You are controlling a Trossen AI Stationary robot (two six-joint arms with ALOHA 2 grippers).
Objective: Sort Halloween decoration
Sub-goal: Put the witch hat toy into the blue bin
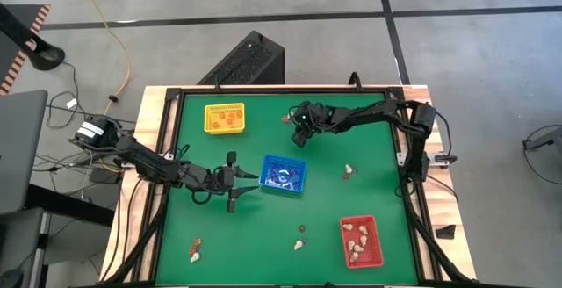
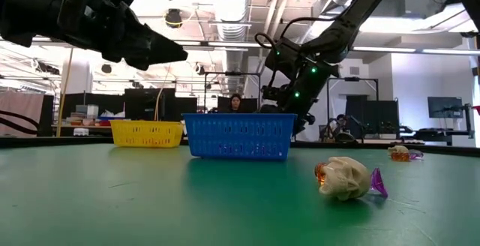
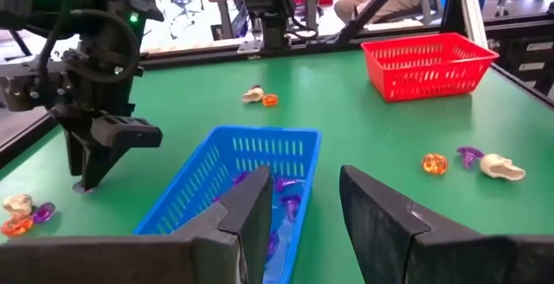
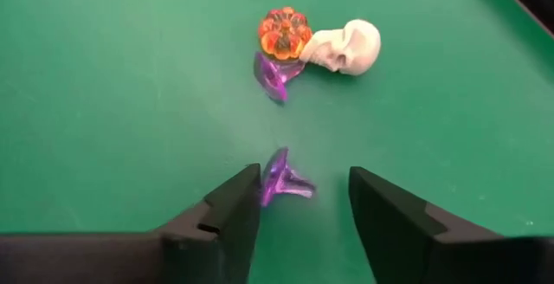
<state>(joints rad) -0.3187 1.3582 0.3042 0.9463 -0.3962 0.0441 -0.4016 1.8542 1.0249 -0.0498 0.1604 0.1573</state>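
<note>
Table: a green-topped work table (image 1: 263,253) with a pale wooden rim and a black frame.
Left gripper: the left arm's dark two-finger gripper (image 1: 248,184) hovers just beside the near end of the blue tray; its fingers (image 3: 247,219) stand apart with nothing between them.
Right gripper: the right arm's dark two-finger gripper (image 4: 303,199) is low over the far part of the table, right of the yellow tray and beyond the blue tray; its fingers (image 4: 227,206) are spread on either side of a small translucent purple trinket (image 4: 283,180) that lies on the cloth. One finger is at or very near the trinket's edge; contact cannot be told.
Nearby cluster: ahead of the right gripper lie a translucent orange pumpkin (image 4: 285,30), a cream-white plastic skull (image 4: 348,47) and a second purple piece (image 4: 273,74), all touching.
Yellow tray: a yellow perforated rectangular plastic tray (image 1: 224,118) at the far left of the table, with orange pieces inside.
Blue tray: a blue perforated rectangular plastic tray (image 1: 284,174) at mid-table, with purple pieces in it.
Red tray: a red perforated rectangular plastic tray (image 1: 362,241) at the near right, holding cream-white pieces.
Loose decorations: a small group (image 1: 349,172) right of the blue tray, another (image 1: 300,240) left of the red tray, and a third (image 1: 195,251) near the table's near left corner.
Background: a person (image 2: 235,102) sits in the room beyond the table.
</note>
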